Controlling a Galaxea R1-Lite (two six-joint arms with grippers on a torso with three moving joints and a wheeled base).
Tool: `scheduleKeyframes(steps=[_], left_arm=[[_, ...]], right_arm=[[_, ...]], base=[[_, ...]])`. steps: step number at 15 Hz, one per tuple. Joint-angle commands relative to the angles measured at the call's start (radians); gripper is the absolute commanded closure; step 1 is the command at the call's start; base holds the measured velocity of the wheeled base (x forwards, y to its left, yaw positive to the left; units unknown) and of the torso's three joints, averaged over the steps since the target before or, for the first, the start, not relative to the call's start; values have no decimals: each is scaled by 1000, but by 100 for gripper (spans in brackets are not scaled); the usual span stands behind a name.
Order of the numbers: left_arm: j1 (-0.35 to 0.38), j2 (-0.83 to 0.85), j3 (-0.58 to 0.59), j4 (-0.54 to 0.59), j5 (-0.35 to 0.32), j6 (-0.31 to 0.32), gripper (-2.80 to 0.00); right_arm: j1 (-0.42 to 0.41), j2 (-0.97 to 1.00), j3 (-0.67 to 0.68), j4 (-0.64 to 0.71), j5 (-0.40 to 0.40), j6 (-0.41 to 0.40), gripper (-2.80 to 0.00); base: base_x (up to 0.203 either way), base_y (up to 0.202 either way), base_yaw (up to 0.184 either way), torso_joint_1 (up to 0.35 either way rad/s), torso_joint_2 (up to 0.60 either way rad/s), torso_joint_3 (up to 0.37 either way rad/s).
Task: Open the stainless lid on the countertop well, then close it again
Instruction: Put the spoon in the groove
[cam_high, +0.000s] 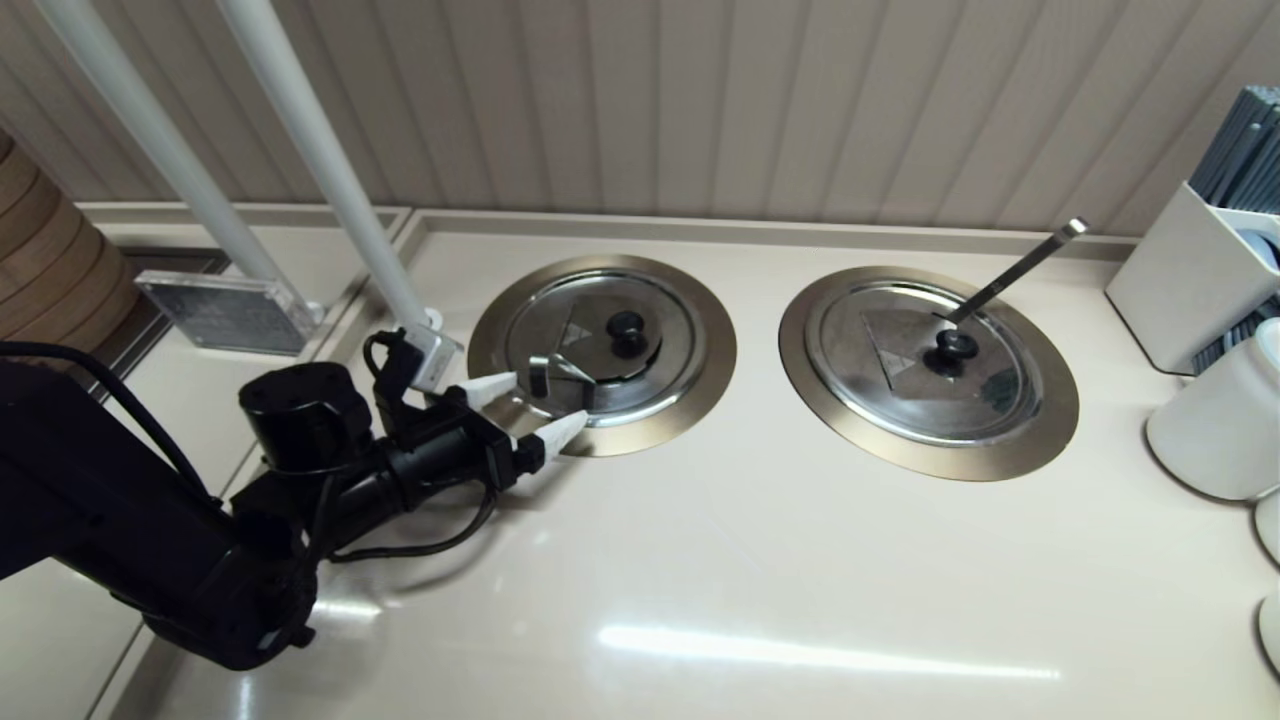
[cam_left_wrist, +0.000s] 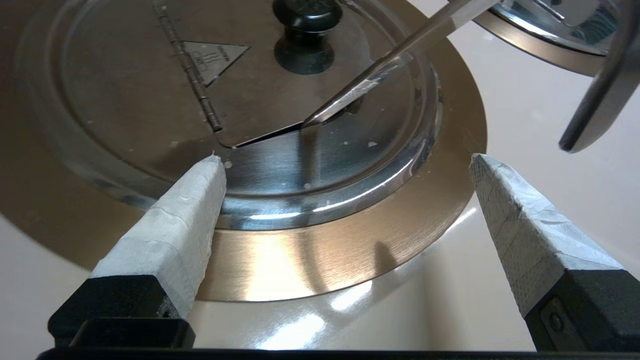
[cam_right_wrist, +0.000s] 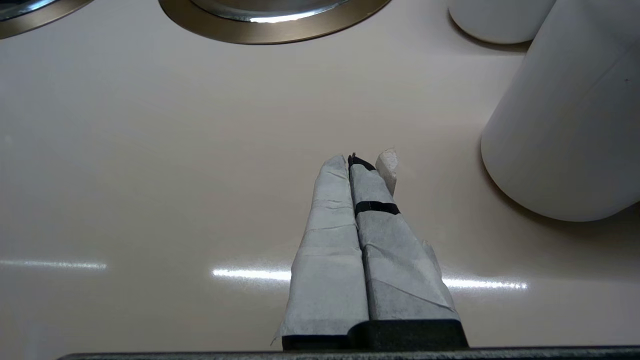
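One lid (cam_high: 590, 345) is seated shut on the well (cam_high: 602, 354), frame centre-left. Two wells, two lids, two ladles are counted. Left gripper (cam_high: 545, 406) is spread wide at its near rim, nothing held. Right gripper (cam_right_wrist: 357, 167) is pressed closed, empty, above the counter (cam_right_wrist: 150, 175).

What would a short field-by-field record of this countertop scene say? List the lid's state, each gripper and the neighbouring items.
Stainless lid: lying closed and flat on the countertop well, black knob on top
Ladle handle: hooked end sticks out through the lid's slot
Left gripper: jaws open, at the well's near-left rim, either side of the hooked handle, touching nothing
Right gripper: jaws shut, empty, over bare counter
Twin lid: closed, straight ladle handle sticking out
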Motion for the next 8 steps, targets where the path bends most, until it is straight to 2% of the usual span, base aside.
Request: scheduleKeyframes(steps=[1, 5, 8], left_arm=[[-19, 27, -20, -8, -2, 0, -280], [-72, 73, -145, -7, 14, -4, -280], [-145, 110, -224, -6, 74, -6, -280]], right_arm=[[0, 0, 5, 0, 0, 0, 0], [0, 0, 5, 0, 0, 0, 0], [0, 0, 5, 0, 0, 0, 0]], base=[[0, 0, 0, 0, 0, 0], [0, 0, 0, 0, 0, 0], [0, 0, 0, 0, 0, 0]])
